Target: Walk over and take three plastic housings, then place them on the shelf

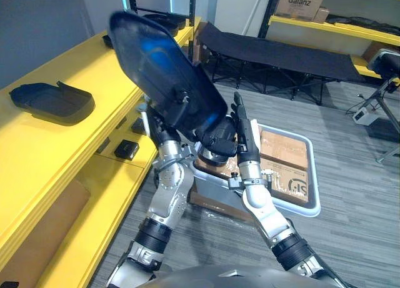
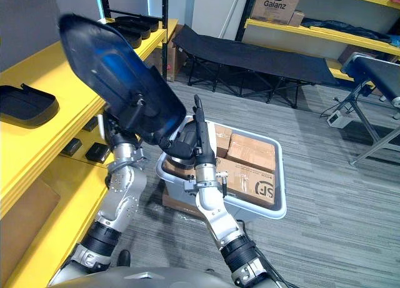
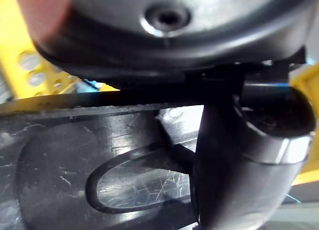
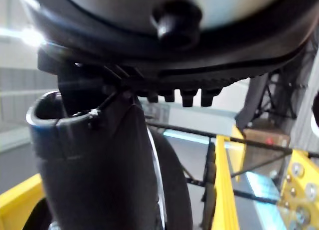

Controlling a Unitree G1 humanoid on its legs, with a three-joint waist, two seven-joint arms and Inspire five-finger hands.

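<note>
The yellow shelf (image 1: pixel 37 144); black housing (image 1: pixel 53 102) atop.

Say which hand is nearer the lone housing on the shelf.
Left. The left hand is right of the lone housing; the right hand is farther right, by the bin.

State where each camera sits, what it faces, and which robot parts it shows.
Left eye view: head, looking down at the raised housing by the yellow shelf; right hand open beside it.
Right eye view: shares that scene and hand, slightly offset.
Left wrist view: left hand on the housing.
Right wrist view: right hand, yellow shelf beyond.
</note>
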